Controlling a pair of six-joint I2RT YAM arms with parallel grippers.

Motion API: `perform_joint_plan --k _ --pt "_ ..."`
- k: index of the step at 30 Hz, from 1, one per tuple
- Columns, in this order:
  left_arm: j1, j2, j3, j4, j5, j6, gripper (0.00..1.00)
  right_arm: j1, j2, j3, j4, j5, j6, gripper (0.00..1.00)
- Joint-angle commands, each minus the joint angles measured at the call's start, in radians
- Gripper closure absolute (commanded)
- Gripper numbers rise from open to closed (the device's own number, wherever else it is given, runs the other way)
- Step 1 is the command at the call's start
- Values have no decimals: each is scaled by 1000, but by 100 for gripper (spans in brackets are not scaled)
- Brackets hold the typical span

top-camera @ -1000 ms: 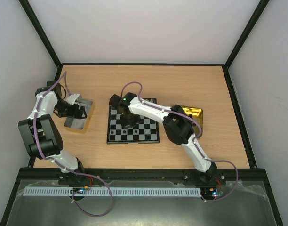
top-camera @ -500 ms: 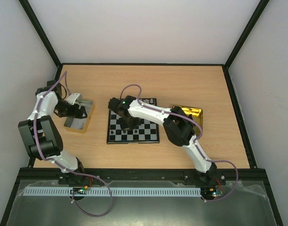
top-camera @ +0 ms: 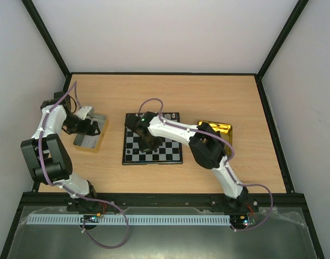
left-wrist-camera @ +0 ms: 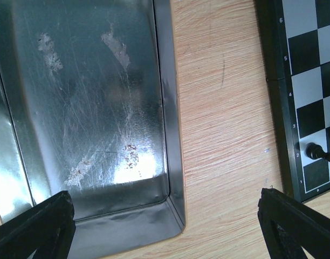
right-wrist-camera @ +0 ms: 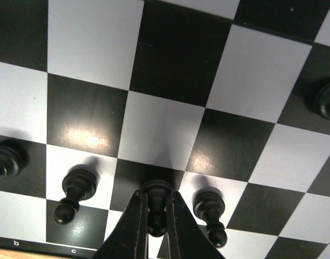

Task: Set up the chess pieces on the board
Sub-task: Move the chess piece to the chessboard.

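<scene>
My right gripper point(right-wrist-camera: 157, 216) is shut on a black pawn point(right-wrist-camera: 157, 195), whose base is on or just above a black square of the board point(right-wrist-camera: 165, 135) in its second row from the edge. Black pawns stand on either side of it, one to the left point(right-wrist-camera: 73, 194) and one to the right point(right-wrist-camera: 208, 211). In the top view, the right gripper point(top-camera: 147, 141) is low over the board point(top-camera: 125, 161), left of centre. My left gripper point(left-wrist-camera: 165, 213) is open and empty above the near corner of the silver tray point(left-wrist-camera: 89, 108). Another black pawn point(left-wrist-camera: 317, 152) shows on the board's edge point(left-wrist-camera: 277, 108).
The silver tray point(top-camera: 95, 141) lies left of the board, with the left gripper point(top-camera: 91, 128) above it. A gold tray point(top-camera: 223, 129) sits right of the board, partly under the right arm. Black frame rails border the wooden table.
The right arm's wrist has shifted slightly and its gripper has moved sideways over the board's near-left squares, still holding the pawn. The left arm has not moved.
</scene>
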Motion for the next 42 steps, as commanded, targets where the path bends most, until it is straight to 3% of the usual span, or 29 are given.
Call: perform_joint_plan --k 1,19,26,42 --pt "-8 -30 28 -28 12 -4 7 11 -54 -26 8 10 15 96" --pt "-11 -58 6 -34 9 1 8 26 -50 -33 18 8 20 96" --pt "-12 -59 5 -35 10 1 8 25 -50 -32 15 16 23 88" --pt "-12 -65 -3 -34 8 0 8 25 -33 1 10 22 19 88"
